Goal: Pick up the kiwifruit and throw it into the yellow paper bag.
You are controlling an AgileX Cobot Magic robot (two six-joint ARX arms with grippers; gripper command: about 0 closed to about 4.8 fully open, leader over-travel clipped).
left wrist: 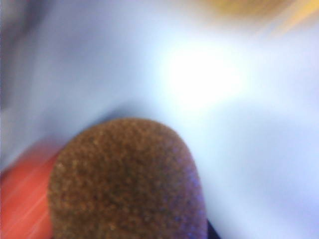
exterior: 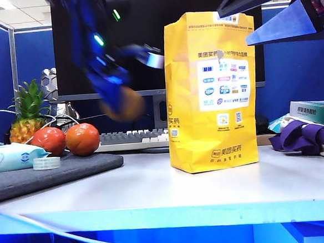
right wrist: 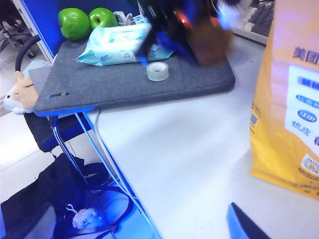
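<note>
- Kiwi [exterior: 123,105] sits clamped in the left gripper [exterior: 119,99], in the air left of the bag [exterior: 212,90], above the tomatoes [exterior: 66,140].
- Right gripper [exterior: 288,22] hangs high beside the bag top; jaws open.

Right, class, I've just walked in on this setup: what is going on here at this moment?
The left gripper is shut on the kiwifruit and holds it in the air, left of the upright yellow paper bag and below its top. Both are motion-blurred. The right gripper hangs empty near the bag's top right. Two tomatoes sit on the grey mat. The kiwifruit is not yet in the bag.
</note>
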